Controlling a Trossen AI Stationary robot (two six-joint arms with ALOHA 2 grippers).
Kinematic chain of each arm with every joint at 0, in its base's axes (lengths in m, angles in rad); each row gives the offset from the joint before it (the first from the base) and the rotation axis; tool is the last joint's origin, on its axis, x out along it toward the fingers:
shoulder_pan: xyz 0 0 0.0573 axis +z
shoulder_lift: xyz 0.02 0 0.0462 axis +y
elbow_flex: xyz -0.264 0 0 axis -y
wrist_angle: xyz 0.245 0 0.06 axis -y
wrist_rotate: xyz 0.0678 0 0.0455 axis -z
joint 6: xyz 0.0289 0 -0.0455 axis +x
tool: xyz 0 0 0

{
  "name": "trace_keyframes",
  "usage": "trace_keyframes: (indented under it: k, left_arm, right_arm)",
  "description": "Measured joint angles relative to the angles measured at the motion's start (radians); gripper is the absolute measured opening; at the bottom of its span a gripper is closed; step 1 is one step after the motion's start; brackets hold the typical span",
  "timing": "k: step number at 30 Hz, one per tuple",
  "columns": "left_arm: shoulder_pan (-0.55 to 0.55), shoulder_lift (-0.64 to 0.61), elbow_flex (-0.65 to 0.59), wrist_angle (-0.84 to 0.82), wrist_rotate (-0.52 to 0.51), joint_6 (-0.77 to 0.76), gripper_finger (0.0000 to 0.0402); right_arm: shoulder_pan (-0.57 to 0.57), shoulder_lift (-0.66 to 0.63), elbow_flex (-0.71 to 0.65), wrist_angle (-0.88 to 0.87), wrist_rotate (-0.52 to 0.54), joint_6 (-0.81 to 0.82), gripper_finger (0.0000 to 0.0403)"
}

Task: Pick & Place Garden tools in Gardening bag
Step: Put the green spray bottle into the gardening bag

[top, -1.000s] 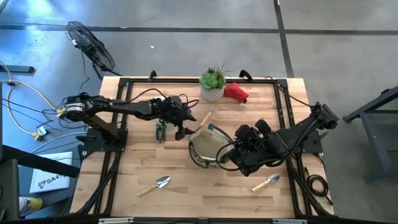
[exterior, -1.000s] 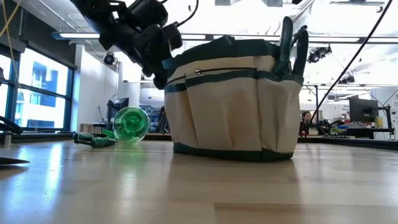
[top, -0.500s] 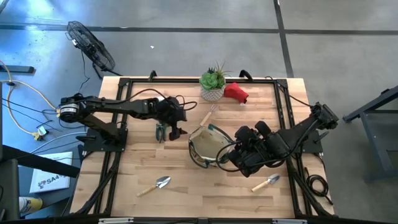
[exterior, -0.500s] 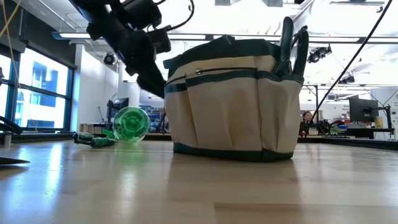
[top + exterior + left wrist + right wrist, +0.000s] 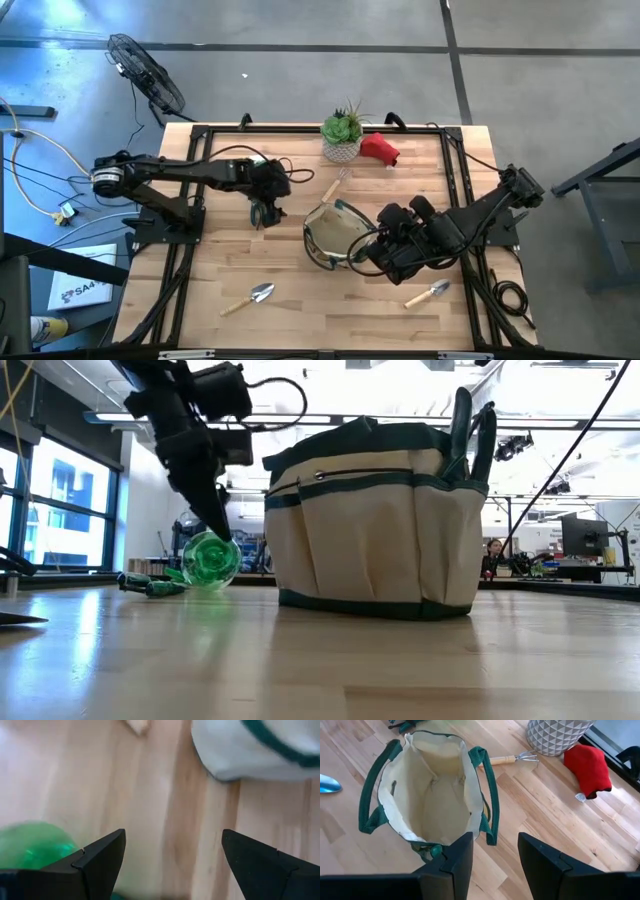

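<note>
2 tools stand apart: left tool (image 5: 268,208) hiding part of the spray bottle (image 5: 209,559), right tool (image 5: 492,855) above the bag (image 5: 432,795).

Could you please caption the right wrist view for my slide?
Open right hand above the empty gardening bag; hand rake and red soft item beyond.

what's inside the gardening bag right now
The gardening bag looks empty in the right wrist view: only pale lining shows, no tools. Its lowest part is hidden behind the right claw.
</note>
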Motion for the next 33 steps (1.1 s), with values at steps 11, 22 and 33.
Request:
trace_keyframes:
  k: [11,22,33]
  left_arm:
    - [0.000,-0.150,0.000,-0.241,-0.325,0.318,0.0326]
    - [0.080,-0.220,0.000,-0.301,-0.502,0.413,0.0326]
    - [0.285,-0.219,0.000,-0.385,-0.123,0.344,0.0326]
  right_arm:
    - [0.000,0.000,0.000,0.012,-0.025,-0.001,0.0149]
    - [0.002,0.000,0.000,0.019,-0.024,-0.003,0.0149]
    - [0.006,0.000,0.000,0.027,-0.024,0.000,0.0149]
